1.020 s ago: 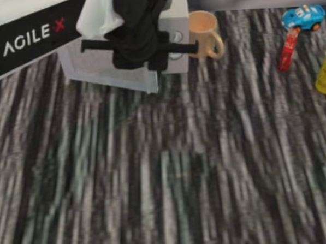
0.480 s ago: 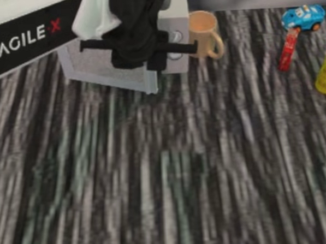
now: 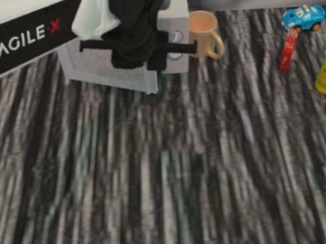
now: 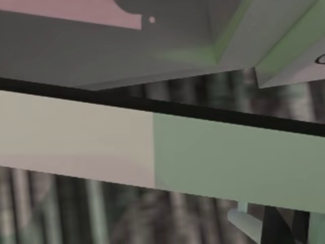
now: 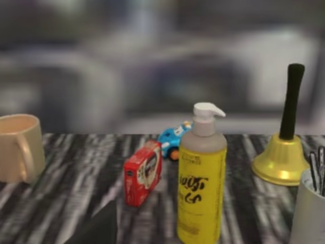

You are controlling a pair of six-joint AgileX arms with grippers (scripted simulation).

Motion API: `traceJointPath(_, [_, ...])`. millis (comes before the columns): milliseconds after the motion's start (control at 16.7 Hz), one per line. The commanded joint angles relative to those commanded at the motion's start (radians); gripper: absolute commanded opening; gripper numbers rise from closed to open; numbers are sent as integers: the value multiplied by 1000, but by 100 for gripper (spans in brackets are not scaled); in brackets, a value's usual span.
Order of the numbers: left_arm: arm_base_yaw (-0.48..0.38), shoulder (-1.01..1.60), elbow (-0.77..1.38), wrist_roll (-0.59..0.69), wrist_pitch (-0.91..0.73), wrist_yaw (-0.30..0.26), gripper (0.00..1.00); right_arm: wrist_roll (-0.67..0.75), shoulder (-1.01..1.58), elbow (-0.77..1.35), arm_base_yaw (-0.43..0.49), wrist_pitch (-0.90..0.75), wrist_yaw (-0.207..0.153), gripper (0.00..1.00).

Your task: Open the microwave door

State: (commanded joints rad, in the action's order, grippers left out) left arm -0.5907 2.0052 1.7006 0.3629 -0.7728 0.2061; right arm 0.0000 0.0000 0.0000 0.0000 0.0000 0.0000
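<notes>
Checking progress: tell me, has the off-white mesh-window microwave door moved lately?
No: the microwave door has stayed in about the same place, partly swung out.

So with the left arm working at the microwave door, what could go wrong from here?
1. The left gripper sits at the free edge of the microwave door, which is only partly swung out; the grip cannot be seen, so it may slip off.
2. The tan mug stands right beside the microwave; if the pull drags the light box, the mug could be bumped.
</notes>
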Motion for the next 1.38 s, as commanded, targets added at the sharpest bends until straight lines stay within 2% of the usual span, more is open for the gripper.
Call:
traceJointPath(660, [-6, 2, -3, 2, 2, -6, 0, 0, 0, 0, 0, 0, 0, 100])
traceJointPath(1140, [19, -85, -126, -109, 54, -58, 0, 0, 0, 0, 0, 0, 0, 100])
traceJointPath(1380, [19, -90, -129, -113, 58, -60, 0, 0, 0, 0, 0, 0, 0, 100])
